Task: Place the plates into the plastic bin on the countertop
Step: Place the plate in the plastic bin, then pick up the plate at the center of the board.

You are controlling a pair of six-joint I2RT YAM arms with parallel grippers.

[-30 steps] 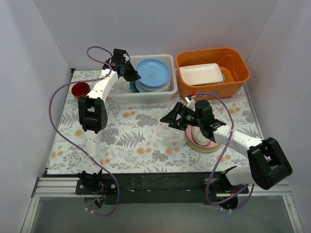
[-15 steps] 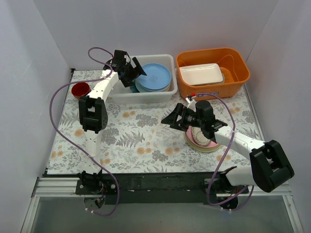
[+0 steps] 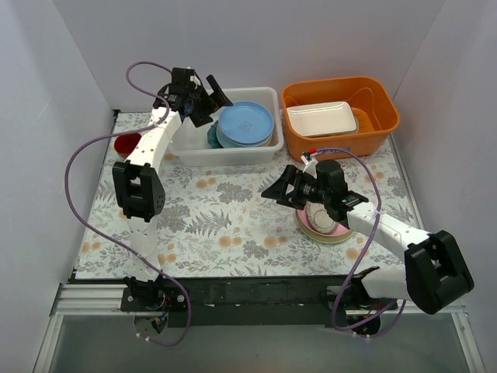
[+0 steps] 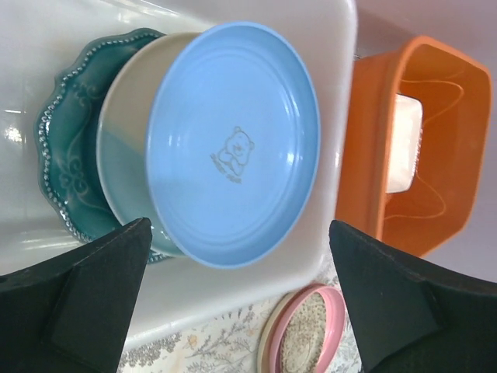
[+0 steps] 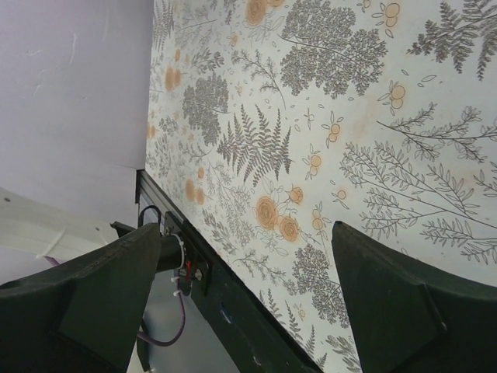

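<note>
Left pincer [image 3: 215, 91] raised from blue plate [image 4: 233, 144], apart, right pincer [image 3: 276, 189] apart, wrist view shows teal plate [image 4: 66, 167] underneath

My left gripper [image 3: 213, 99], recorded a second ago low inside the plastic bin [image 3: 233, 158] against the light blue plate [image 3: 246, 124], has lifted and drawn back toward the bin's rear left corner. Its jaws are spread wide and clear of the plate. The plate itself has dropped slightly and now lies on the stack in the bin. My left elbow has swung leftward, now covering part of the red cup [image 3: 122, 145], and my right gripper [image 3: 281, 189] has edged slightly rightward.
</note>
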